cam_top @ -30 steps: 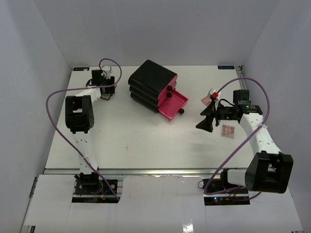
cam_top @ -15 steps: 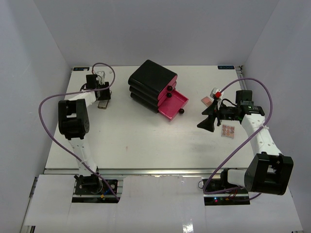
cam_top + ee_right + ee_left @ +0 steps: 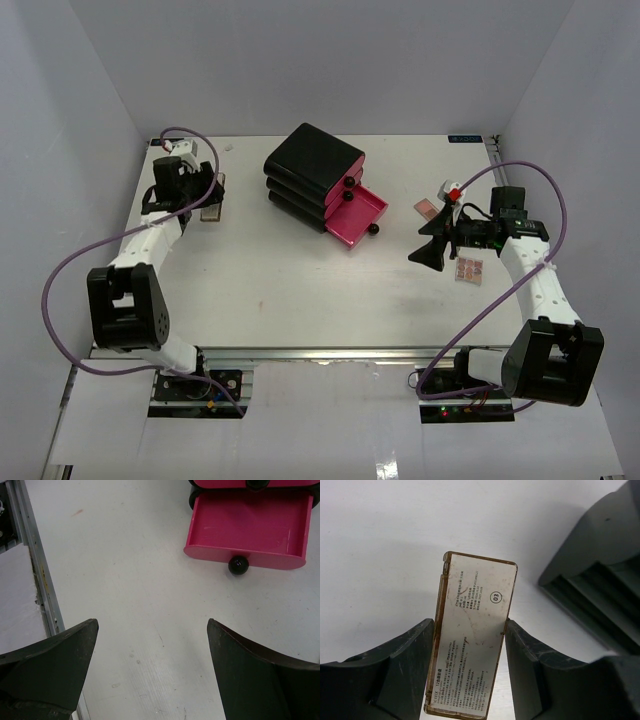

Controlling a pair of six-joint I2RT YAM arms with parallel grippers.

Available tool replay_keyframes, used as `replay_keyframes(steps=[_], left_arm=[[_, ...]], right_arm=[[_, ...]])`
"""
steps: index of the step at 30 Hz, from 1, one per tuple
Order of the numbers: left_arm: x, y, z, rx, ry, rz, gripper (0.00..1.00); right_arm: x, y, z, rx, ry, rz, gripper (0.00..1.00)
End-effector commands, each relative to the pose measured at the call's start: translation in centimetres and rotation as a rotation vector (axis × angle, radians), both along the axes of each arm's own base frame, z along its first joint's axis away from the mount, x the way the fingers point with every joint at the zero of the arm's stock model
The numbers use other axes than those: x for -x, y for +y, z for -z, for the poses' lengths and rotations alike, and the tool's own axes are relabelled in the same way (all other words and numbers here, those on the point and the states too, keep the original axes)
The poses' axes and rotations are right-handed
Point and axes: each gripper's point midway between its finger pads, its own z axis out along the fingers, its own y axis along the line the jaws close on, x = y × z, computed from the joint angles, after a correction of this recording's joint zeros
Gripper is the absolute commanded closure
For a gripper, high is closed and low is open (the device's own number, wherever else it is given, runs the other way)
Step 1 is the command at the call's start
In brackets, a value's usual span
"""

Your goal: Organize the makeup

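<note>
Left gripper (image 3: 470,625) fingers (image 3: 405,675) pinch the slim tan case (image 3: 472,635) by its long edges (printed label up), at the table's (image 3: 300,290) far-left corner. Right gripper (image 3: 152,625) gapes wide, holding nothing, facing the open pink drawer (image 3: 245,560).

Print on the slim case (image 3: 472,640) is unreadable; the black box (image 3: 590,580) is cropped.

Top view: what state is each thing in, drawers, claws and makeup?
Bottom drawer: pulled out, empty.
Upper drawers: shut.
Left claw: closed on the tan case.
Right claw: wide open, empty.
Pink palette: lying flat, untouched.
</note>
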Motion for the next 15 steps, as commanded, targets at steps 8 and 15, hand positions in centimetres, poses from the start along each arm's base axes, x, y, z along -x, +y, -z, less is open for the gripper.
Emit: replay_keyframes(steps=[8, 15], left_arm=[[6.6, -14.3, -9.2, 0.17, -0.199, 0.389, 1.0], [10.9, -24.0, -11.8, 0.167, -0.251, 0.6, 1.0]], right_arm=[[0.1, -0.2, -0.6, -0.027, -0.036, -0.004, 0.04], [0.0, -0.4, -0.5, -0.029, -0.03, 0.005, 0.04]])
